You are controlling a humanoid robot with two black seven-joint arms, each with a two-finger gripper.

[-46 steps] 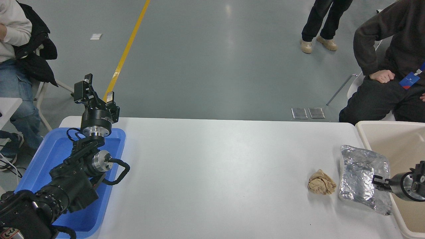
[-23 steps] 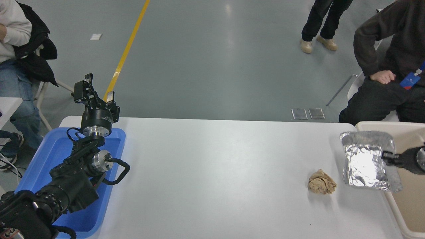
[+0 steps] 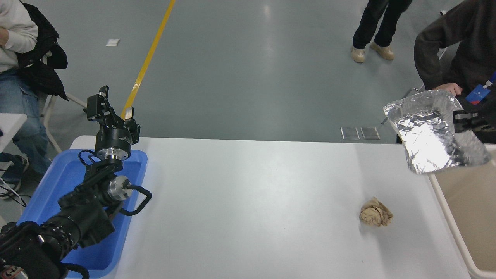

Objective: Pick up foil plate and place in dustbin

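Note:
The foil plate (image 3: 428, 133), shiny crinkled silver, hangs tilted in the air at the right, above the table's far right corner and the near rim of the beige dustbin (image 3: 471, 217). My right gripper (image 3: 461, 118) comes in from the right edge and is shut on the plate's right rim. My left gripper (image 3: 110, 106) is parked at the left, raised over the blue tray, its fingers apart and empty.
A crumpled brown paper ball (image 3: 375, 216) lies on the white table (image 3: 248, 201) at the right. A blue tray (image 3: 54, 182) sits under the left arm. People sit at the far left and far right; another stands behind.
My right gripper has lifted the foil plate off the table, up and back toward the far right, tilting it over the dustbin's edge. The left arm has not moved.

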